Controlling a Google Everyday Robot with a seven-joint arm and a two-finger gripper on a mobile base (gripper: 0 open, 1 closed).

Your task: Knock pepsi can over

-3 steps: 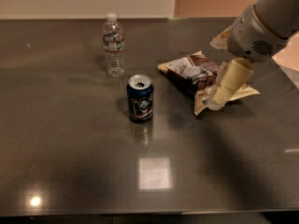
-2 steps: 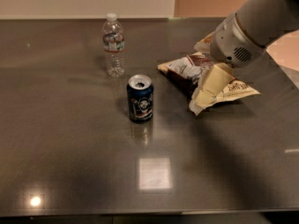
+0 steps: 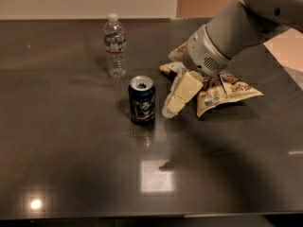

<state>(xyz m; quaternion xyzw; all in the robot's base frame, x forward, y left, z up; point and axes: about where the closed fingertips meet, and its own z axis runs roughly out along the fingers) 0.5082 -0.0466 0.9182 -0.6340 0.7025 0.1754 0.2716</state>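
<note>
Can [image 3: 142, 100] upright mid-tabletop [image 3: 71, 164]; hand [image 3: 171, 109] just right of it, not touching, nothing visibly held; fully open. Likely light, stiff, slick (narrow base): push side near rim.

The arm [image 3: 236, 27] is a thick, smooth, light-grey cylinder. Its white rounded wrist housing [image 3: 198, 50] carries a perforated vent grille [image 3: 209, 64]. The gripper [image 3: 173, 104], cream-coloured and blocky, is located just beside the pepsi can [image 3: 142, 100].

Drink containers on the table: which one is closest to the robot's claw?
The dark-blue pepsi can, right beside the gripper; the clear water bottle stands farther back.
</note>
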